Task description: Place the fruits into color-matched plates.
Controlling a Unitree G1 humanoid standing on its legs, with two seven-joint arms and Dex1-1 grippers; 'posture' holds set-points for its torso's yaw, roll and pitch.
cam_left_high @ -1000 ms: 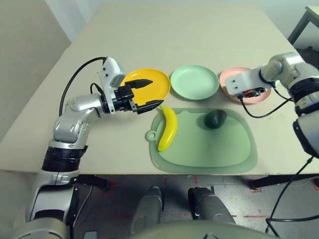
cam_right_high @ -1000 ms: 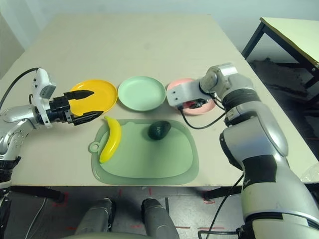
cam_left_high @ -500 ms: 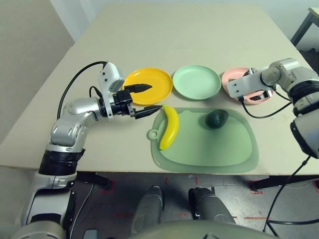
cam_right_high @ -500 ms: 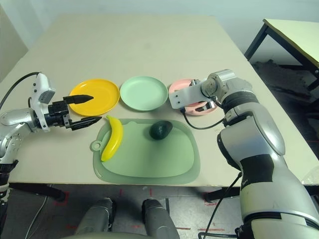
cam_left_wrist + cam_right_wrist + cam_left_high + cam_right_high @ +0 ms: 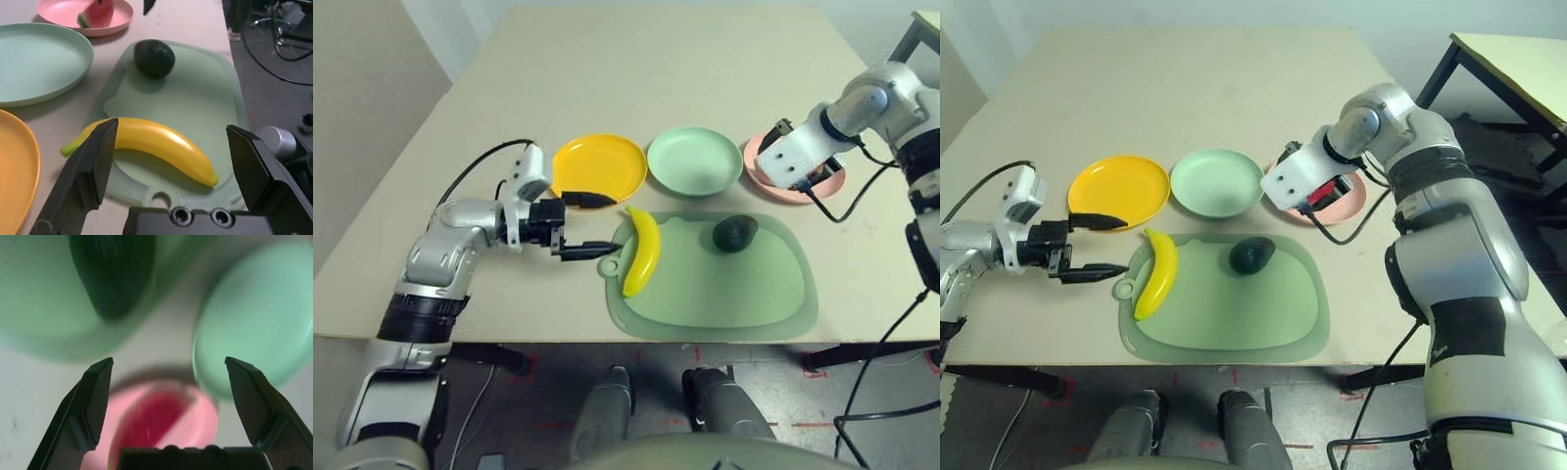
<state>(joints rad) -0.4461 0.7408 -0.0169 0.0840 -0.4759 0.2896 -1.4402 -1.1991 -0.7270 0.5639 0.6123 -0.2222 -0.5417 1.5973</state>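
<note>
The yellow banana (image 5: 642,252) lies on the left edge of the green cutting board (image 5: 724,289), and the dark green avocado (image 5: 734,234) sits at the board's far side. My left gripper (image 5: 590,226) is open, low over the table just left of the banana, with its fingers pointing at it. Behind the board stand the yellow plate (image 5: 600,166), the mint green plate (image 5: 695,161) and the pink plate (image 5: 756,162). The watermelon wedge (image 5: 95,12) lies in the pink plate. My right gripper (image 5: 173,396) hangs open above that plate, holding nothing.
Black cables trail from both wrists across the table. The table's near edge runs just in front of the cutting board. A second table (image 5: 1518,59) stands off to the right.
My left gripper has moved from over the yellow plate towards the near side, level with the banana. My right arm has lifted, raising its gripper above the pink plate.
</note>
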